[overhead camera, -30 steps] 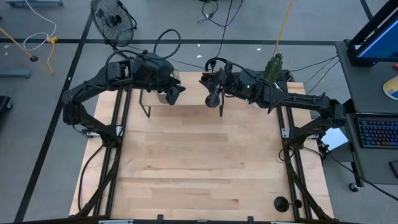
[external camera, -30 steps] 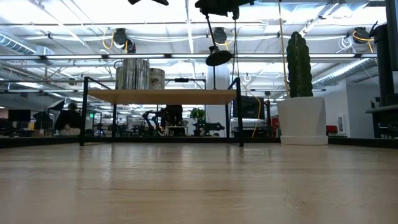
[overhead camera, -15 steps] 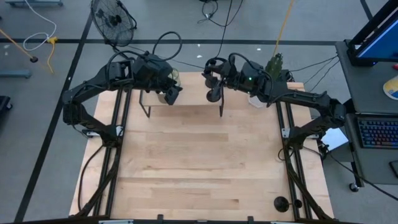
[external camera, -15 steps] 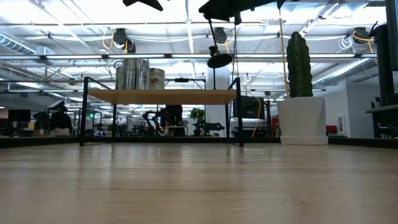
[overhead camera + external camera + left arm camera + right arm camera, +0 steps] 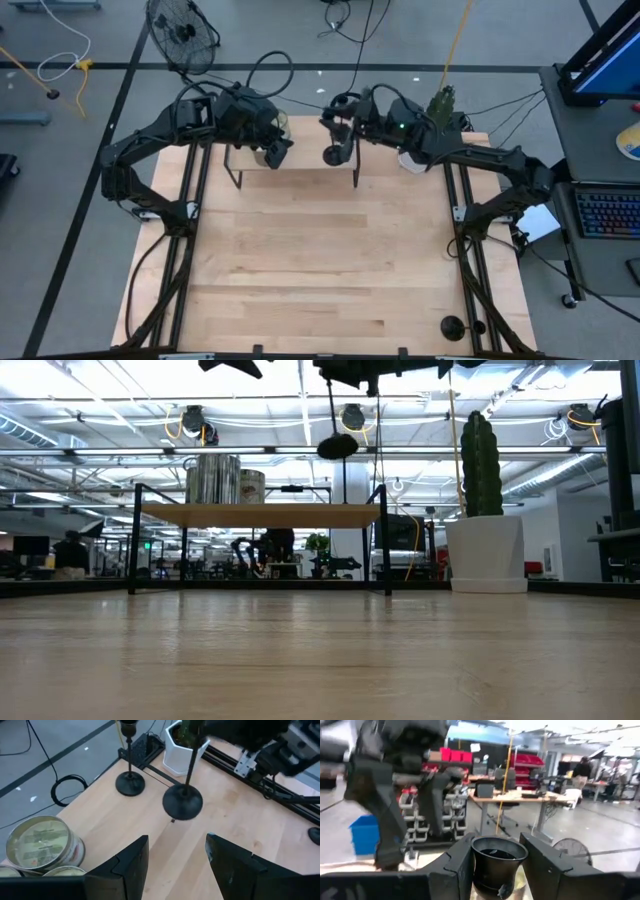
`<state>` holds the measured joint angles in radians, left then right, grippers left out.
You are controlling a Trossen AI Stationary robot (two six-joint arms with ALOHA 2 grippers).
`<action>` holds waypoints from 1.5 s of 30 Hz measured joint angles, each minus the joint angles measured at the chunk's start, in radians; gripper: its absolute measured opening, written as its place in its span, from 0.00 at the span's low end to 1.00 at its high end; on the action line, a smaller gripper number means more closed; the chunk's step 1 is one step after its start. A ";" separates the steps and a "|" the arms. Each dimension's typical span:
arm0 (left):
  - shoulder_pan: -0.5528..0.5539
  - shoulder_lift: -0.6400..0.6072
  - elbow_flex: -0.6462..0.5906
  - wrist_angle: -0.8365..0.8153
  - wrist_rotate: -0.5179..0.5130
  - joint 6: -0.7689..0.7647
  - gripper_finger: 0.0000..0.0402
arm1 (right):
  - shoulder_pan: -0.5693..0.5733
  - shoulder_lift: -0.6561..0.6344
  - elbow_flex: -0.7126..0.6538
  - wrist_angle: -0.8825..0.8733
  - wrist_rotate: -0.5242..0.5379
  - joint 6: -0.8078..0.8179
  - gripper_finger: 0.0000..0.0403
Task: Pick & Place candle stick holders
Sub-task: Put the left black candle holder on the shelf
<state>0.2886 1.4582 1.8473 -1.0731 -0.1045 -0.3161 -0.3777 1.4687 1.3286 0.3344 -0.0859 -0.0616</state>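
Right tool [image 5: 496,870] closed on 1 raised candlestick [image 5: 183,800], left tool [image 5: 175,865] open

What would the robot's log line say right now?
right gripper shut on candlestick, held above shelf | left gripper open over shelf | second candlestick standing on shelf

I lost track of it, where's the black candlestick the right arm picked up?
The black candlestick hangs in the right gripper, in the air above the small wooden shelf at the table's far edge, right of the metal tins.
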 joint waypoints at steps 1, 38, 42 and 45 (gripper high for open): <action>0.000 0.000 0.000 -0.001 0.001 0.000 0.51 | 0.005 0.004 0.000 0.004 -0.005 0.000 0.33; 0.000 -0.599 -0.635 0.379 0.034 0.028 0.51 | 0.045 0.184 0.000 0.247 0.063 -0.096 0.33; 0.000 -0.681 -0.760 0.459 0.056 0.009 0.51 | 0.045 0.207 0.001 0.285 0.108 -0.139 0.33; 0.000 -0.730 -0.835 0.525 0.062 0.000 0.51 | 0.043 0.217 -0.001 0.299 0.141 -0.144 0.33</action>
<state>0.2886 0.7285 1.0120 -0.5476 -0.0429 -0.3159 -0.3347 1.6855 1.3277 0.6332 0.0555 -0.2060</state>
